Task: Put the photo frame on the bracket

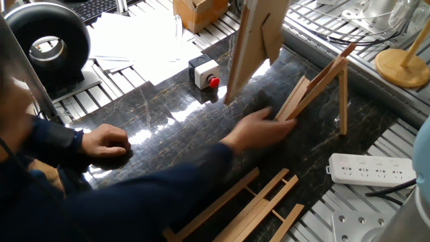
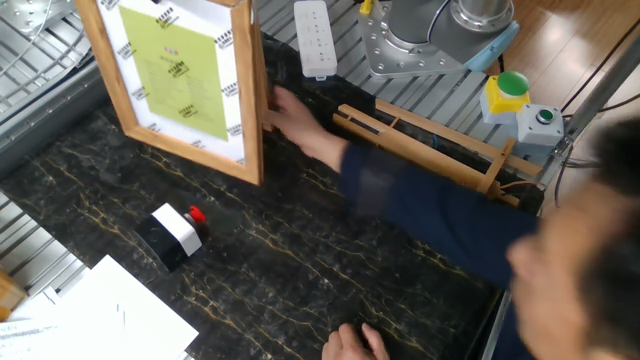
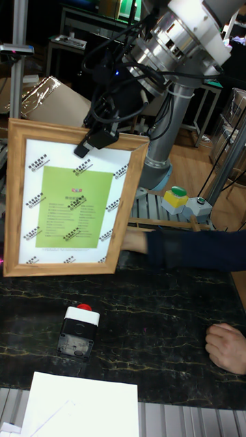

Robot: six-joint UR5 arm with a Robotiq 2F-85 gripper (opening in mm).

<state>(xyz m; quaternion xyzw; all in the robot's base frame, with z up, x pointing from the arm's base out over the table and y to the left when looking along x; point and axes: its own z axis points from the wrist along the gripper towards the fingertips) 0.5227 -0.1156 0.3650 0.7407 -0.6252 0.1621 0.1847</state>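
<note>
The photo frame (image 3: 72,205), light wood with a yellow-green picture and white mat, hangs tilted above the black table. In the tall fixed view my gripper (image 3: 98,138) is shut on its top edge. Its tan back and prop flap (image 1: 259,40) show in one fixed view, its front (image 2: 180,80) in the other. The bracket (image 1: 316,87), a small A-shaped easel, stands right of the frame and apart from it. A person's hand (image 1: 259,131) touches the bracket's lower left end. The frame hides the bracket in the other two views.
A person in blue leans over the table, with the second hand (image 1: 107,142) resting near the front edge. A flat slatted easel (image 1: 248,208), a red-button box (image 1: 203,72), white papers (image 1: 141,40) and a power strip (image 1: 366,168) lie around.
</note>
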